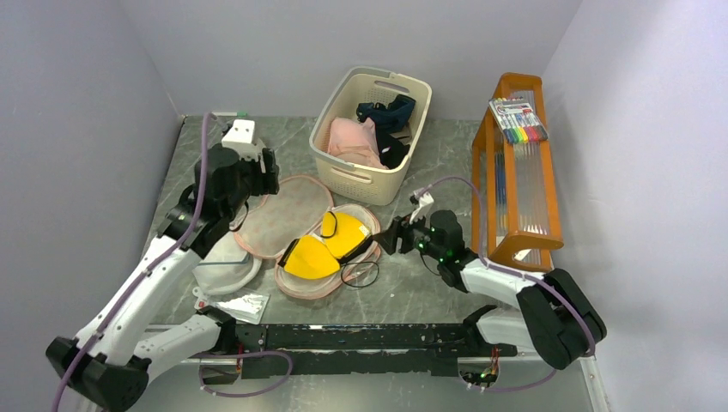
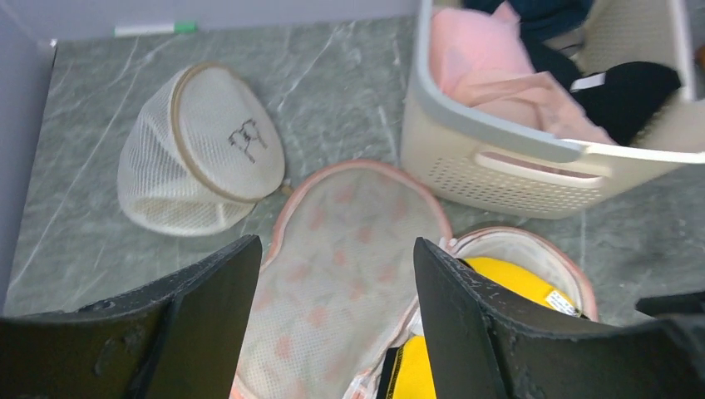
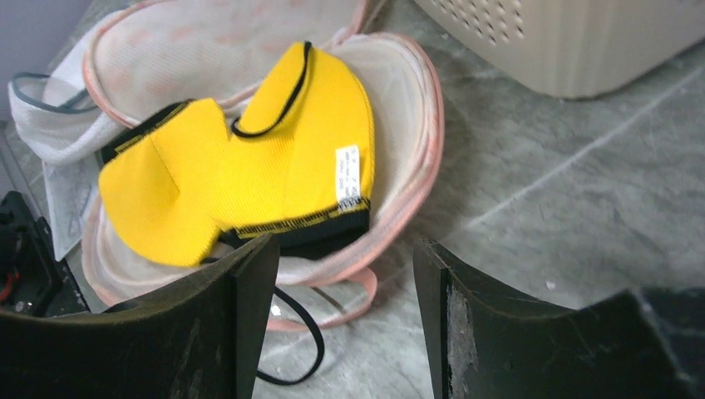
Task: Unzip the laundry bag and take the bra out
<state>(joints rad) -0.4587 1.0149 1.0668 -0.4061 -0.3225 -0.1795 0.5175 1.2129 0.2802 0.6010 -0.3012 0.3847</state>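
At mid-table (image 1: 429, 287), just in front of the basket (image 1: 348, 176), the laundry bag (image 1: 283, 215) is lying unzipped, its two oval halves spread side by side. The bra (image 1: 322, 249) is sitting in the half nearer the right arm, with its yellow cups side by side. A white label is showing near the black band, and a thin black strap (image 3: 303, 332) is looping out over the bag's near rim onto the stone top.

Left gripper (image 2: 332, 324): hovering over the empty printed half, with the jaws spread wide and nothing between them. Its fingers (image 2: 208, 316) are framing the peach mesh. They are not touching the mesh.

Right gripper (image 3: 345, 307): hanging low at the near right edge of the bag, with the jaws also wide apart and gripping nothing. The bra's black band and the pink rim are lying just ahead of the finger gap.

Around the bag: a beige round bag (image 2: 208, 141) with a brown rim is lying on its side to the left of the open flap. A white mesh bag (image 1: 225, 262) is resting by the left arm. A pink garment (image 2: 490, 66) and dark garments (image 1: 386, 112) are piled in the basket. An orange rack (image 1: 515, 189) is standing at the right wall with a pack of markers (image 1: 518, 120) on top.
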